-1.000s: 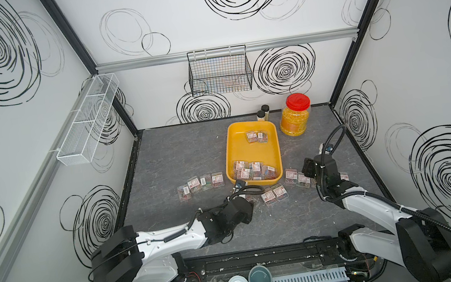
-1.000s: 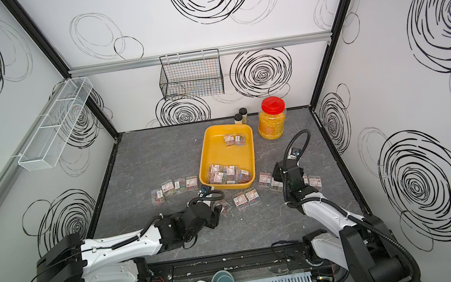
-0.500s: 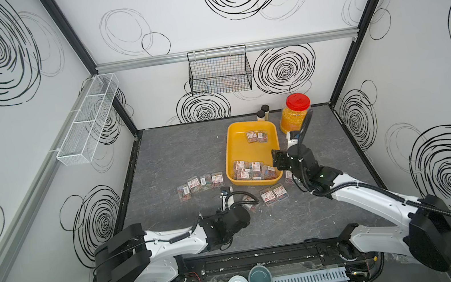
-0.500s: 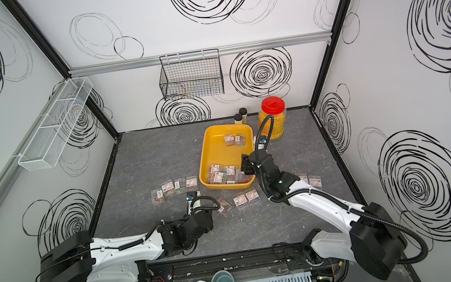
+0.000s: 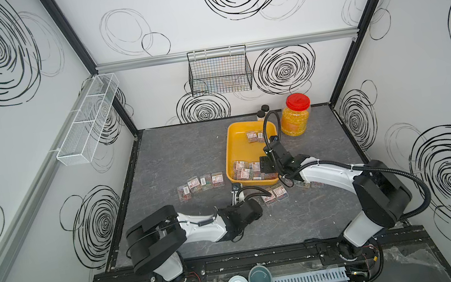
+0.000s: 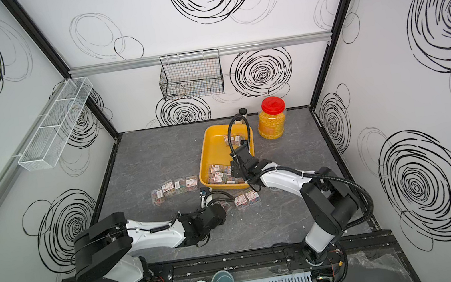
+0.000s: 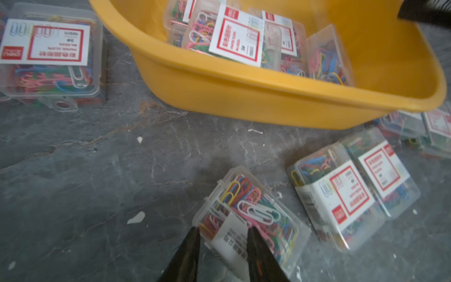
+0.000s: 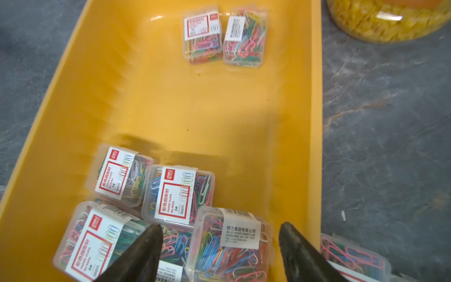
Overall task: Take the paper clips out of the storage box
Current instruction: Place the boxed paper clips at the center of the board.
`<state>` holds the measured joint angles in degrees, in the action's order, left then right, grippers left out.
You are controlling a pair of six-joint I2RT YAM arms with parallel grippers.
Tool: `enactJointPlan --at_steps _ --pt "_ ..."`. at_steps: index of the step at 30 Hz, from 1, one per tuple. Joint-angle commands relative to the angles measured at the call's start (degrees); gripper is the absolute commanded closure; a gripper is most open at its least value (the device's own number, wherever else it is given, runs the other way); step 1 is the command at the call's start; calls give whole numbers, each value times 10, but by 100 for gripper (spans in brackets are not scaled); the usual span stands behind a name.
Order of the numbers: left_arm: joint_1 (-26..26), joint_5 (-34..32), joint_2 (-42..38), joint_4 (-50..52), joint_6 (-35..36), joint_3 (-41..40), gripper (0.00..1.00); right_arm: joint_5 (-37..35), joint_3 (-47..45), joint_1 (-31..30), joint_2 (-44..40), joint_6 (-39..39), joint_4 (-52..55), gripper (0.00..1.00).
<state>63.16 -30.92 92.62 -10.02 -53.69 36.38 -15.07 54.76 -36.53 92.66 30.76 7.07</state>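
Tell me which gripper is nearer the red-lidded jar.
Right. The right gripper is over the tray's near end; the jar stands by its far corner. The left gripper is in front of the tray, farther away.

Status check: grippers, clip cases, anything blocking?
Right gripper open, astride a boxed case at the near end of the storage box. Left gripper narrow over a table case, grip unclear. Several cases left inside. Jar beside the box, not in the way.
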Motion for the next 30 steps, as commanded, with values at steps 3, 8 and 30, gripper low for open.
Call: enactJointPlan --at_steps 3,8,30 --pt "-8 36 30 -41 17 17 64 31 13 7 23 26 13 21" --pt "-4 52 34 -55 21 21 64 36 12 18 36 50 10 23" --pt "-20 -4 -143 -24 -2 -67 54 -97 97 -37 120 104 127 30"
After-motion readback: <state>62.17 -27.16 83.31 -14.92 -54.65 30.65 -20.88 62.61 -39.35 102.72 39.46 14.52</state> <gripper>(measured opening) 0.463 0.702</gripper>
